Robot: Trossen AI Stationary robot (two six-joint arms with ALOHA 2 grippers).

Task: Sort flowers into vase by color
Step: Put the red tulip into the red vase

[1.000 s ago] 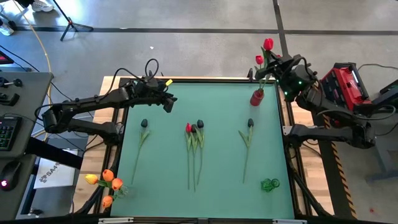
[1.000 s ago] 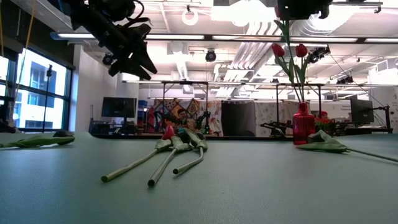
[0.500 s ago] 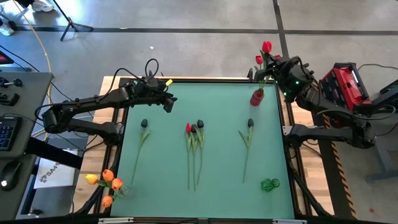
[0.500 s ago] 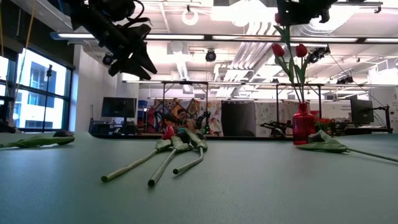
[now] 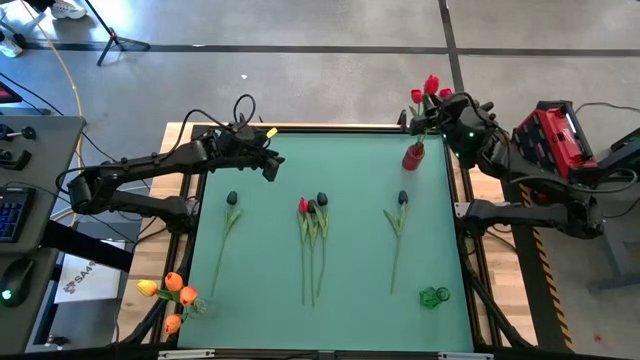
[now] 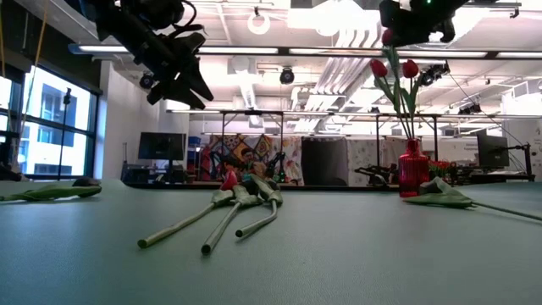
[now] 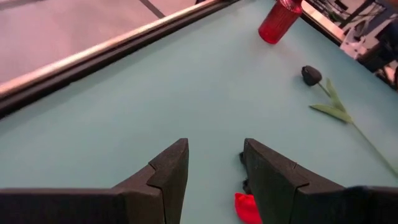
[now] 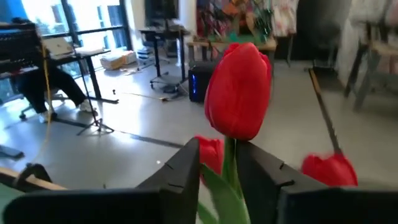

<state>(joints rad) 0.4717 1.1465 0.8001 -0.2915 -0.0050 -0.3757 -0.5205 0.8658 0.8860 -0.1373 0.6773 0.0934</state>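
Observation:
A red vase [image 5: 413, 156] stands at the table's far right corner with two red flowers [image 6: 410, 68] in it. Above it my right gripper [image 5: 447, 108] points level, open, and a third red flower [image 8: 239, 93] rises between its fingers, stem slanting down toward the vase. Four dark flowers [image 5: 232, 198] [image 5: 321, 199] [image 5: 402, 198] and one red flower [image 5: 303, 205] lie flat on the green mat. My left gripper [image 5: 270, 165] hangs open above the mat's far left, with nothing between its fingers [image 7: 168, 174]. My right gripper stands level with one finger on each side of the red flower's stem [image 8: 230, 158], just below the head. The gap is wider than the stem. The stem runs close along one finger [image 8: 264, 168], and I cannot tell whether it touches.
Orange flowers [image 5: 175, 295] stand in a holder off the mat's near left corner. A green glass vase [image 5: 434, 296] sits near the mat's near right corner. A wooden rim [image 5: 300, 128] borders the mat's far edge.
The red flower at my right gripper has sunk lower toward the red vase, and its head now shows below the gripper in the low view. The right gripper has tipped and rolled slightly above the vase.

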